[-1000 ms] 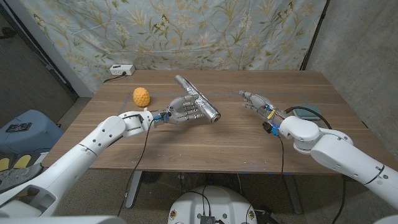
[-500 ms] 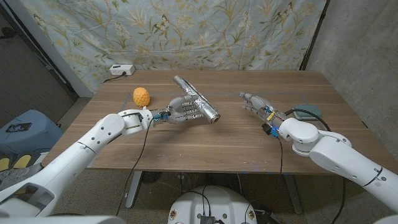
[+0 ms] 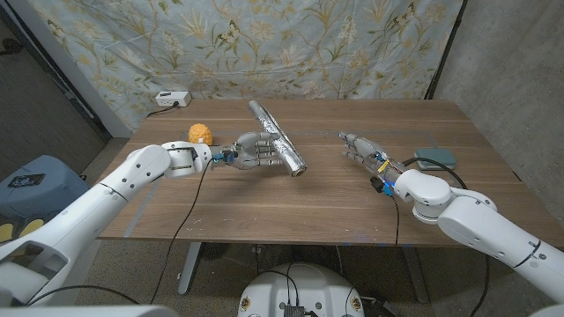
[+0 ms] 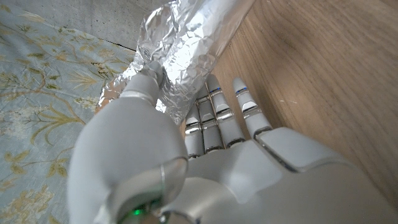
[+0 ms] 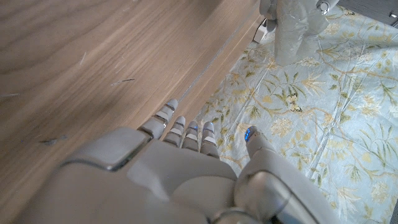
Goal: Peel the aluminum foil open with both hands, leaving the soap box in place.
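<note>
1. A long foil-wrapped package is held slantwise above the wooden table, near the middle and a little toward the robot's left, one end pointing to the far edge and the other toward the robot.
2. The left hand is against the package from its left side. In the head view the fingers touch the foil about midway along its length.
3. The left wrist view shows the thumb pressed on top of the crinkled foil and the other fingers reaching underneath it, so the hand grips the package between thumb and fingers.
4. The foil is still wrapped all round; no soap box can be seen through it.
5. The right hand is well apart from the package, over the right half of the table. Its fingers are straight and slightly apart, and it holds nothing.
6. In the right wrist view the fingers of the right hand stretch out over bare wood toward the table's far edge, with flowered cloth beyond.
7. A yellow, bumpy fruit-like object sits on the table just behind the left wrist.
8. A flat grey-green object lies near the table's right edge, beside the right forearm.
9. A white power strip rests at the far left corner.
</note>
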Available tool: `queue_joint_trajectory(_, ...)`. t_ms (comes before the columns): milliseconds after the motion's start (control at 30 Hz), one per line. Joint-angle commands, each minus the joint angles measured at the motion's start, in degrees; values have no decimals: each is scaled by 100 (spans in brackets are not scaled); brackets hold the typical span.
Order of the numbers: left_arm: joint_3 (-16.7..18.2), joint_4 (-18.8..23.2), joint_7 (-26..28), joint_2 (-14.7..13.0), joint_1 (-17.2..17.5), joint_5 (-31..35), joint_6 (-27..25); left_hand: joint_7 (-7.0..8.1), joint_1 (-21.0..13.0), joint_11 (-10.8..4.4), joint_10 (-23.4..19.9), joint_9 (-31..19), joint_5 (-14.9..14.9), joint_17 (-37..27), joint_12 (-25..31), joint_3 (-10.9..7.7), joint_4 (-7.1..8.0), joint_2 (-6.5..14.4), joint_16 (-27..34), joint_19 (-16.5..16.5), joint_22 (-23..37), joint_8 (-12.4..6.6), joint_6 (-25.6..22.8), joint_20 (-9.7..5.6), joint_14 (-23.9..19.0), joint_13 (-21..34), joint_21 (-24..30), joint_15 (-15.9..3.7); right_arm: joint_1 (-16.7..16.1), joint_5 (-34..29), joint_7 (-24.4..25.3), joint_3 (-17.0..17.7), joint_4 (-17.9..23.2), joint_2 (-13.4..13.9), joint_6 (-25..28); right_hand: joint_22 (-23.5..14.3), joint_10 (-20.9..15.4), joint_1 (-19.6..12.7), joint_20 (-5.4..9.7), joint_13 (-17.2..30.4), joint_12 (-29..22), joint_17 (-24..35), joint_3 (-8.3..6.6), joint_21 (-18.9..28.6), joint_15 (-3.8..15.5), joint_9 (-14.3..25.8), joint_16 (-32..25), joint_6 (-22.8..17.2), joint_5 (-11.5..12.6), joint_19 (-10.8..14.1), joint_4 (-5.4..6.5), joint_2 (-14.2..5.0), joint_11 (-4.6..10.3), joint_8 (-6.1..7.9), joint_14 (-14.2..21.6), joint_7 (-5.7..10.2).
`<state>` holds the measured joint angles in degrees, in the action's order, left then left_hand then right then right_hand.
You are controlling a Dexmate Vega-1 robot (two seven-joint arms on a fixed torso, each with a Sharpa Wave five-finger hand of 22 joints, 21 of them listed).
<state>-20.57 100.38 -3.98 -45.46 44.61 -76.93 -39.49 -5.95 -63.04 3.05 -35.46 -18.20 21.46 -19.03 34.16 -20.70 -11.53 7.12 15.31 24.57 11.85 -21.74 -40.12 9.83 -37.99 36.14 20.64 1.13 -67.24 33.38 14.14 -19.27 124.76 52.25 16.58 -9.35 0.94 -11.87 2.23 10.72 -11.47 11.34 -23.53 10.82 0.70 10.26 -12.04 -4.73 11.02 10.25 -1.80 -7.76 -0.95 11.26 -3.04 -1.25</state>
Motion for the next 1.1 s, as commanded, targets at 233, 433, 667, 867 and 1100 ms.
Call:
queue_joint_trajectory(233,-103,70,-77,-191,-241,224,-270,15,-160,-117,-241,-75,54,-25,46,-232,199,95,59,50,23,-703,-716,56,-55,26,73,15,218,-69,331,93,1246,627,1381,-16,-239,-286,68,23,-76,-36,-14,74,-149,34,-69,-156,-27,273,-285,122,-187,36,250,-141)
queue_joint_trajectory(433,-183,109,-88,-218,-339,336,-364,-5,-170,-92,-248,-108,67,-38,47,-246,200,107,72,60,24,-701,-702,67,-62,41,87,30,390,-119,382,42,1601,737,1803,-18,-506,-469,-51,37,-133,-46,-11,100,-274,38,-106,-308,-24,502,-481,192,-395,59,504,-262)
queue_joint_trajectory(667,-300,153,-78,-217,-456,490,-466,-24,-186,-73,-269,-143,81,-47,54,-257,190,98,87,67,25,-703,-701,67,-75,59,100,40,541,-200,385,-12,1785,765,1985,-20,-669,-559,-169,50,-168,-41,5,108,-382,40,-132,-311,-22,630,-569,225,-501,36,664,-351)
queue_joint_trajectory(867,-358,235,79,-206,-505,599,-548,-19,-208,-64,-283,-175,98,-48,59,-276,180,95,99,77,27,-705,-697,76,-100,74,113,42,649,-251,349,-54,1847,761,2053,-21,-733,-589,-206,56,-182,-38,17,101,-404,41,-130,-291,-20,656,-598,246,-533,20,697,-409)
queue_joint_trajectory(1100,-458,345,145,-211,-566,789,-594,-19,-235,-47,-295,-224,130,-51,66,-311,181,105,110,102,29,-722,-717,102,-123,99,136,60,811,-376,311,-191,1902,698,2098,-22,-777,-634,-264,66,-187,-35,29,94,-470,43,-135,-263,-14,690,-636,273,-573,4,760,-477)
